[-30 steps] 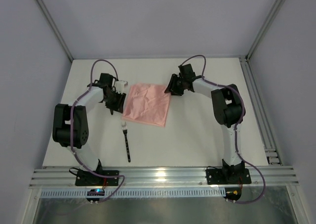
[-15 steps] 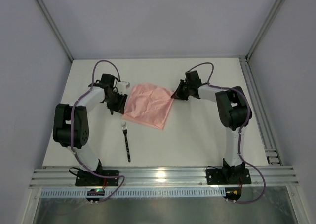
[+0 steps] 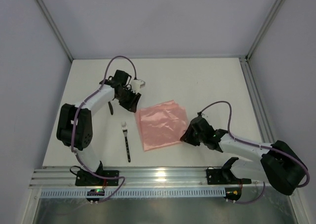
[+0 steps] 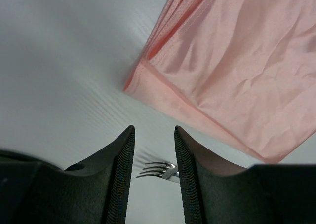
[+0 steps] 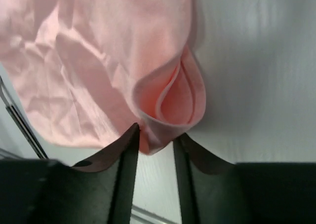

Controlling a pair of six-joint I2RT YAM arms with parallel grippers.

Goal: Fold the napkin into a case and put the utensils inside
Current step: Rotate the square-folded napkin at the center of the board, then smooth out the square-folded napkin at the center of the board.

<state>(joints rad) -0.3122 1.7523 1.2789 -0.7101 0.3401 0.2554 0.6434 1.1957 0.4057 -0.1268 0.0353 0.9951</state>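
In the left wrist view only the tines of the fork (image 4: 157,169) show. Its handle is hidden behind the fingers (image 4: 118,179), and the napkin (image 4: 232,71) runs off the top and right edges. From above, what may be the knife (image 3: 110,108), beside the left arm, is too small to tell.

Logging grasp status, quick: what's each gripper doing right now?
Left gripper: open, empty.
Right gripper: closed on the napkin corner.
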